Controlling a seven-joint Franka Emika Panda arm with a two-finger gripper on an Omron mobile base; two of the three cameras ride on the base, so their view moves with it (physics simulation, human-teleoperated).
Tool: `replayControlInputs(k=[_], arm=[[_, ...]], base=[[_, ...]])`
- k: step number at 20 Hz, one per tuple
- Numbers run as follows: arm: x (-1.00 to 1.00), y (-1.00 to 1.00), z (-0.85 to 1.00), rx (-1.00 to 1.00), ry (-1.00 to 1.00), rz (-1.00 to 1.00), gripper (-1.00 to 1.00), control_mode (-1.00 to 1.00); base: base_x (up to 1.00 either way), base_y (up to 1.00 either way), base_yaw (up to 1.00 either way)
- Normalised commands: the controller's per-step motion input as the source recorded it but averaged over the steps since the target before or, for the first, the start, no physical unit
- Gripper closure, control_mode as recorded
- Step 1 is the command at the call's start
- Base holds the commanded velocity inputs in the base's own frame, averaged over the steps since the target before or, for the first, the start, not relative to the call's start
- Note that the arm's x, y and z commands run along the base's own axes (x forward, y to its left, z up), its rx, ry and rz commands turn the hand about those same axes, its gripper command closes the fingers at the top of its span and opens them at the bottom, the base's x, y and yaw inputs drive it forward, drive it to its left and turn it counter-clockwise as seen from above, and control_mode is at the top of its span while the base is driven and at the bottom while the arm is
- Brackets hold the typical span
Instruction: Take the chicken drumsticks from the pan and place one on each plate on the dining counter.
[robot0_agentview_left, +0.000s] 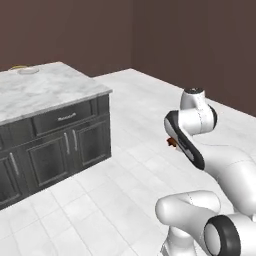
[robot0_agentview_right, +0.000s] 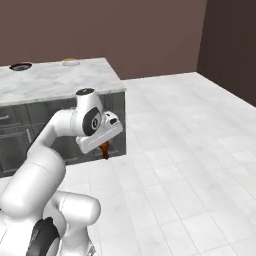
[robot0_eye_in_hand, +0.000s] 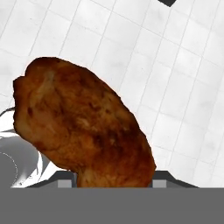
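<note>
I am gripping the reddish-brown drumstick in my half-closed gripper above the floor — it seems light, firm, perhaps greasy — best pinched across its meaty middle.

Brown walls, white tiled floor, dark cabinets

2 base views flank arm; hand view faces floor.

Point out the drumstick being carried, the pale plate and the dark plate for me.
chicken drumstick (robot0_eye_in_hand: 83, 127), hand view, middle of its browned meat.
pale plate (robot0_agentview_right: 70, 61), right base view, its top face, far edge of the marble counter.
dark plate (robot0_agentview_right: 21, 66), right base view, its black rim.
</note>
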Motion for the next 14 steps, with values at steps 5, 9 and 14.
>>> replayControlInputs(k=[5, 9, 14], arm=[[0.0, 0.0, 0.0, 0.0, 0.0, 0.0, 1.0, 1.0], [0.0, 0.0, 0.0, 0.0, 0.0, 0.0, 1.0, 1.0], [0.0, 0.0, 0.0, 0.0, 0.0, 0.0, 1.0, 1.0]], base=[[0.86, -0.42, 0.21], [0.83, -0.44, 0.22], [0.66, -0.5, 0.27]])
